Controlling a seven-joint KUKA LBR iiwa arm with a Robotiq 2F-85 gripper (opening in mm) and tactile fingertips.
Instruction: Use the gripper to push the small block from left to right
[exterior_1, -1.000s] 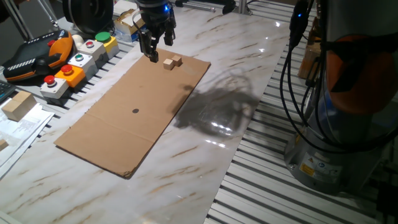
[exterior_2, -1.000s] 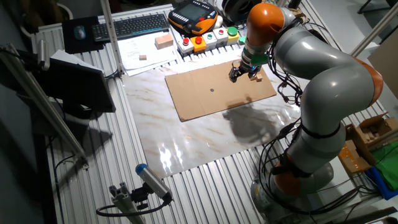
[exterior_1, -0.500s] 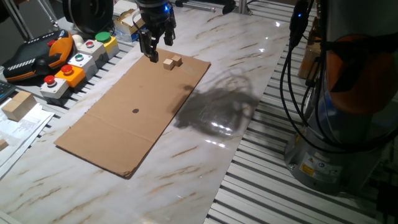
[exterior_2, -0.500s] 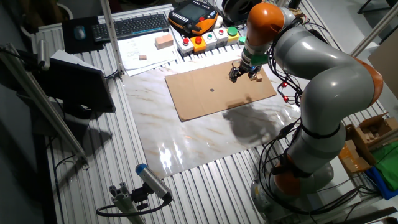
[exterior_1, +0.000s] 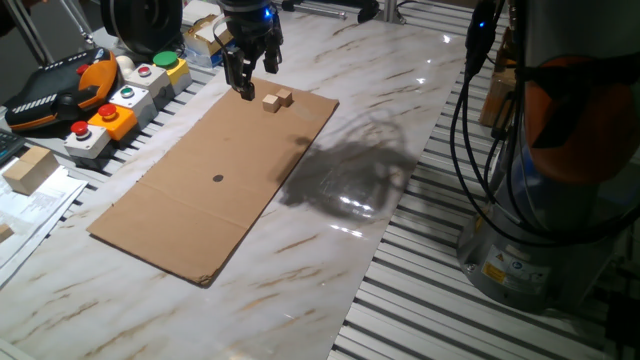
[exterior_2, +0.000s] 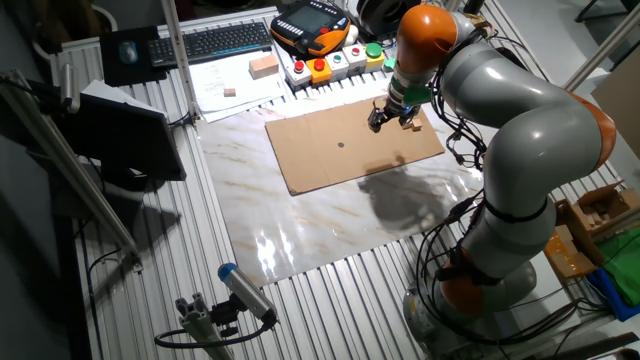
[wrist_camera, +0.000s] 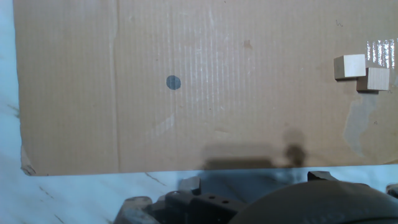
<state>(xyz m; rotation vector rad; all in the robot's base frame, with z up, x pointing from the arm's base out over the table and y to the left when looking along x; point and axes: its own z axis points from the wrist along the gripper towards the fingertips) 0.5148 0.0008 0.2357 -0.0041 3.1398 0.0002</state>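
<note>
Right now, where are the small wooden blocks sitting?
In one fixed view, the two small wooden blocks sit touching near the far corner of the brown cardboard sheet, just right of the black gripper.

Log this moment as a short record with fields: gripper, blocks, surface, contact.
gripper: black gripper hangs over the far edge of the cardboard; fully open
blocks: two small wooden blocks, side by side near the far corner
surface: flat cardboard sheet with a dark dot, lying on the marble table
contact: gripper beside the blocks, a gap between them
</note>
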